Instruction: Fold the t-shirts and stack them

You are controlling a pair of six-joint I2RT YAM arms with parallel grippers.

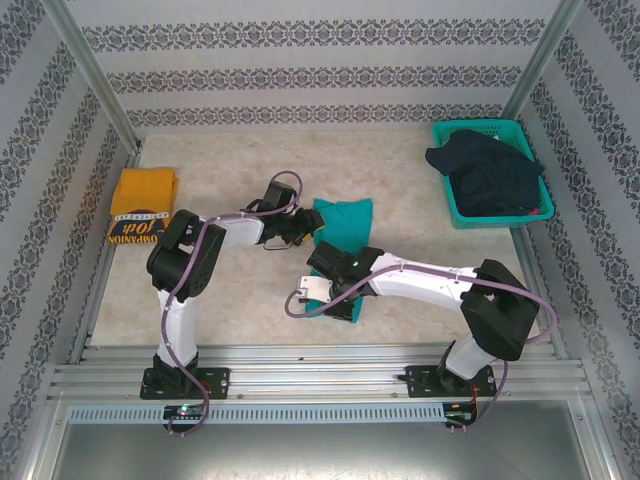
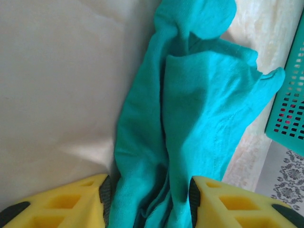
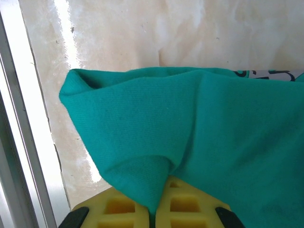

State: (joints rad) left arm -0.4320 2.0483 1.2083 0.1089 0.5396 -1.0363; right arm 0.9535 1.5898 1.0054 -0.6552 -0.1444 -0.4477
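The soft teal-green cloth t-shirt [image 1: 347, 218] lies mid-fold at the centre of the desk [image 1: 245, 312], with the left pincer [image 2: 148, 202] closing on it and the right pincer [image 3: 154, 209] clamping it, so the next move probably needs a carry toward the folded mustard-yellow t-shirt [image 1: 143, 190] at 10 o'clock.
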